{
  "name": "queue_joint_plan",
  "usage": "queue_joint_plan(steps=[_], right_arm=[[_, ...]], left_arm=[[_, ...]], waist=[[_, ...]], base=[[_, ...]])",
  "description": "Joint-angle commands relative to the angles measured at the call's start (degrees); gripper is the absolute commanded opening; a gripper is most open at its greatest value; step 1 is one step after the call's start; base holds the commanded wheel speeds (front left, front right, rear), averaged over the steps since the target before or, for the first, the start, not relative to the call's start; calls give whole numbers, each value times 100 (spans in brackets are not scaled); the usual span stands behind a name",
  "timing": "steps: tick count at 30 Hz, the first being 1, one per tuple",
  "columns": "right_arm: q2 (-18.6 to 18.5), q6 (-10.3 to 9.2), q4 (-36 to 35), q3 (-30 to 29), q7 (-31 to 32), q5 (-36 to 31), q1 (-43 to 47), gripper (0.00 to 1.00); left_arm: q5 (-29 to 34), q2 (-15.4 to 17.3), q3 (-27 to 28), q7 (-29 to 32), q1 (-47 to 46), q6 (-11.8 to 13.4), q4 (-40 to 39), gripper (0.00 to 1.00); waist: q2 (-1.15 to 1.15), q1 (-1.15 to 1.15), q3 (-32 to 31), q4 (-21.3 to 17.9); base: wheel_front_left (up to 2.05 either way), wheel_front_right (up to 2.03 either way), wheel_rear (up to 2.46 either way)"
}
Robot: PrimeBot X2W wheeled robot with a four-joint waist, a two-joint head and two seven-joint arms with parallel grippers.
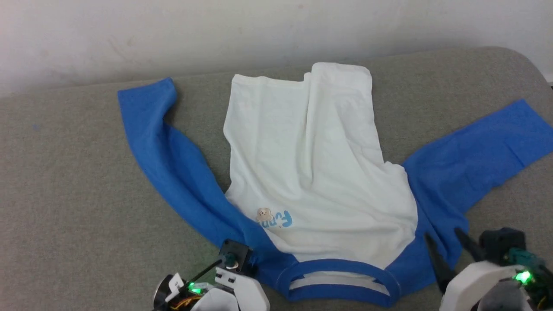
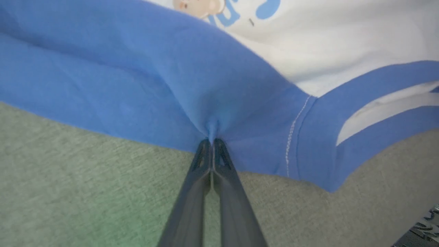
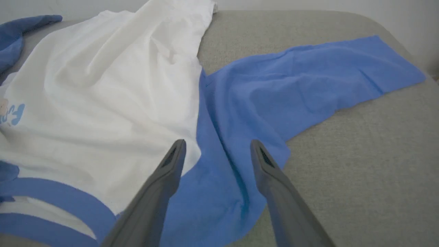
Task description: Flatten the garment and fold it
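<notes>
Nearest the robot, the left gripper (image 2: 212,143) is pinched tight on a small tuck of blue fabric at the near edge of the garment (image 1: 311,164), on the shoulder just to the left of the neckband (image 1: 337,264). The cloth puckers up into the fingertips. On the other side of the collar, the right gripper (image 3: 217,148) stands wide apart and holds nothing. Its two fingers are spread over the right shoulder where white meets blue, and they do not touch the cloth. The shirt lies on a grey padded surface (image 1: 65,194) with its collar toward the robot and its hem away. The blue neckband gapes open, showing white inside. Just beyond it, toward the robot's left, sits the chest print (image 1: 275,218), blue letters beside a small tan figure. The white body runs on from there, creased, with a long fold down its middle. The left sleeve (image 1: 173,172) curves away to the far left, its end twisted. The right sleeve (image 1: 475,155) spreads flatter out to the right. Behind the surface rises a pale wall (image 1: 216,30).
</notes>
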Motion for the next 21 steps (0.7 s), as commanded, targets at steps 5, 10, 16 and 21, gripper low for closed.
queue_joint_plan(steps=[5, 10, 16, 21], right_arm=[[-336, -12, -78, 307, 1055, 326, 616, 100], [-396, -12, -203, 412, 1238, 409, 679, 100], [-473, -12, -203, 749, 1310, 455, 601, 100], [-542, -12, 78, 841, 1373, 337, 408, 100]], left_arm=[[-48, 416, 205, -65, 601, 244, -293, 0], [-74, 521, 238, -64, 787, 303, -756, 0], [-125, 460, 133, -112, 818, 253, -923, 0], [-124, 390, 37, -208, 747, 211, -899, 0]], waist=[[0, -1, -285, 246], [0, -1, -296, 388], [0, -1, -257, 457], [0, -1, -187, 488]], base=[[0, 0, 0], [0, 0, 0], [0, 0, 0], [0, 0, 0]])
